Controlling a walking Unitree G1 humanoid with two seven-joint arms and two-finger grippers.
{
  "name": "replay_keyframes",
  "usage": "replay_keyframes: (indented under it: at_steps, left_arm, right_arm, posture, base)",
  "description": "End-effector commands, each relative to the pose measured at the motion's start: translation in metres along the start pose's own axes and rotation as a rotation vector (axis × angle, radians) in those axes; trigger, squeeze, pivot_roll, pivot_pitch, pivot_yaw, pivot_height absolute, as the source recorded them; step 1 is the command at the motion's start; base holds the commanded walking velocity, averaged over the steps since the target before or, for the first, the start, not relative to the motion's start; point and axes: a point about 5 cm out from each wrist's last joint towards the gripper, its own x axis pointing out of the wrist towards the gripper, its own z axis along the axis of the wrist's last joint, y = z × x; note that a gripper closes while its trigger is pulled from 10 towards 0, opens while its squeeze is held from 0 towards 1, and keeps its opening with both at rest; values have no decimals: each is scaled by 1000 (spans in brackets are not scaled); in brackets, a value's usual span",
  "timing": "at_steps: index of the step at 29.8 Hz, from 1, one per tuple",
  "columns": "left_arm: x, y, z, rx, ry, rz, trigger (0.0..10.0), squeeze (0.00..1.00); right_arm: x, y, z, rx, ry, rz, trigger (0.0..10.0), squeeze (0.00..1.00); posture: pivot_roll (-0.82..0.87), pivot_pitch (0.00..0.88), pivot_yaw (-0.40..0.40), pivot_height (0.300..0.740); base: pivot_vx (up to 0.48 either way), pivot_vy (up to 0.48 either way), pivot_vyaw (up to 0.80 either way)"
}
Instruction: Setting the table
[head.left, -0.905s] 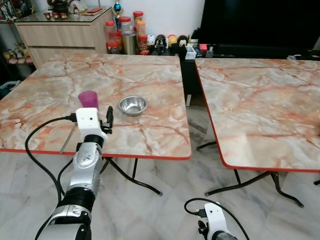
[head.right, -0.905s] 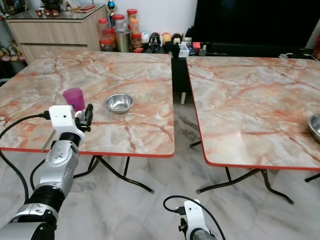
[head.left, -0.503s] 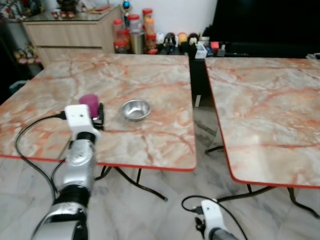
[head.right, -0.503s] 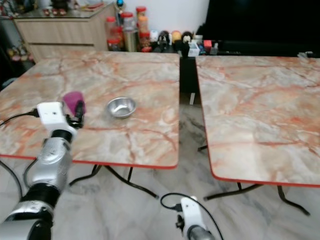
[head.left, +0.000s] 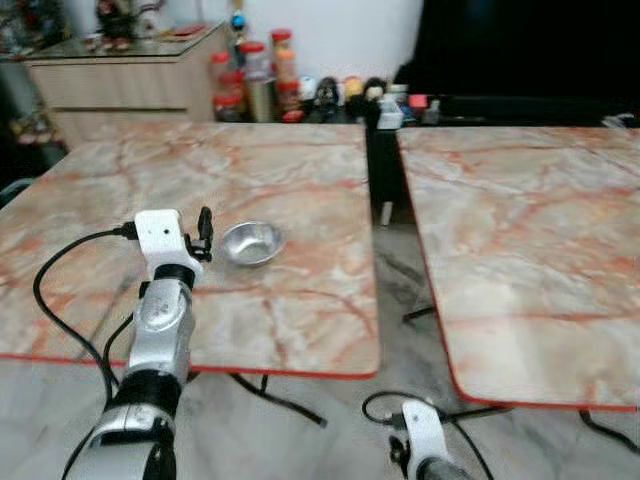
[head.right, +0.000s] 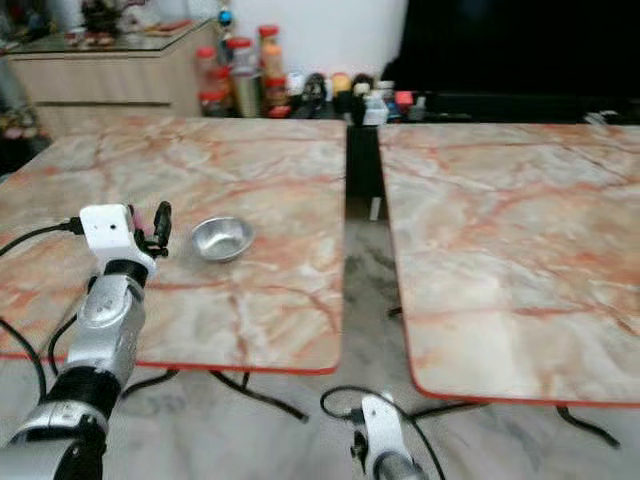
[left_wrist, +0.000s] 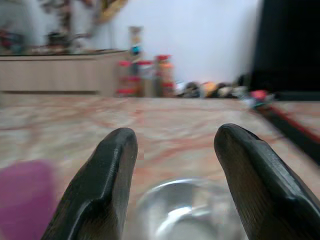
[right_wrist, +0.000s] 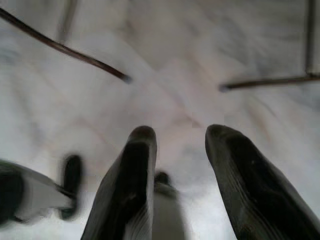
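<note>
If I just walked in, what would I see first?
Probably two big marble-patterned tables, side by side with a gap between. On the left one sits a shiny metal bowl. The robot's left pincer is open just in front of the bowl, with a purple cup beside it.

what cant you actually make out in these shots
- Purple cup: a blurred patch at the left wrist view's edge; in the eye views the left gripper and its white wrist camera hide it.
- Steel bowl: whether anything lies inside is too blurred to tell.
- Jars beyond the table: labels too small and soft.
- Right gripper: hangs over blurred floor.
</note>
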Motion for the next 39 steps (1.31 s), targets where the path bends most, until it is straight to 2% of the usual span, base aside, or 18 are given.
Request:
replay_keyframes:
  at_steps: [1,8,10,13,17,20,23,24,25,26,32,37,39]
  left_arm:
    - [3,15,10,25,-32,32,10000,0]
    - [6,16,16,-2,-44,26,10000,0]
    - [10,16,17,-117,-5,3,10000,0]
    - [12,18,18,-171,33,-11,10000,0]
    - [13,36,23,-204,78,40,10000,0]
    - [16,47,32,-287,66,98,10000,0]
    - [19,50,35,-330,109,89,10000,0]
    - [20,47,35,-346,116,67,10000,243]
    - [21,46,36,-358,122,51,10000,243]
    - [22,41,34,-379,163,13,10000,1000]
    - [25,32,22,-345,292,-12,10000,1000]
    - [27,26,16,-372,381,-13,10000,1000]
    - [29,23,12,-386,446,-7,10000,1000]
  right_arm:
    - [2,7,11,5,-32,18,10000,0]
    - [2,8,11,5,-30,21,10000,0]
    - [2,8,10,5,-30,21,10000,0]
    - [2,8,10,6,-29,21,10000,0]
    - [1,8,6,7,-22,21,10000,0]
    - [1,9,3,5,-15,22,10000,0]
    - [0,11,0,5,-9,24,10000,0]
    - [0,12,0,7,-8,25,10000,0]
    - [0,12,-1,8,-8,26,10000,0]
    - [1,14,0,12,-11,28,10000,0]
    - [0,16,-1,29,-12,24,10000,0]
    - [-1,13,-5,39,-6,14,10000,0]
    - [-1,12,-8,42,-1,11,10000,0]
  posture:
    - [69,0,-13,719]
    - [67,0,-11,719]
    - [66,0,-11,719]
    - [64,0,-7,719]
    - [70,0,-7,719]
    - [78,0,-4,719]
    - [79,0,0,719]
    - [80,0,7,719]
    - [80,0,7,719]
    - [74,0,16,719]
    - [63,0,34,719]
    - [54,0,41,719]
    - [52,0,44,719]
  base:
    - [356,0,0]
    - [142,0,0]
    - [0,0,0]
    - [0,0,0]
    - [0,0,0]
    - [0,0,0]
    - [0,0,0]
    - [0,0,0]
    - [0,0,0]
    - [0,0,0]
    - [0,0,0]
    - [0,0,0]
    - [0,0,0]
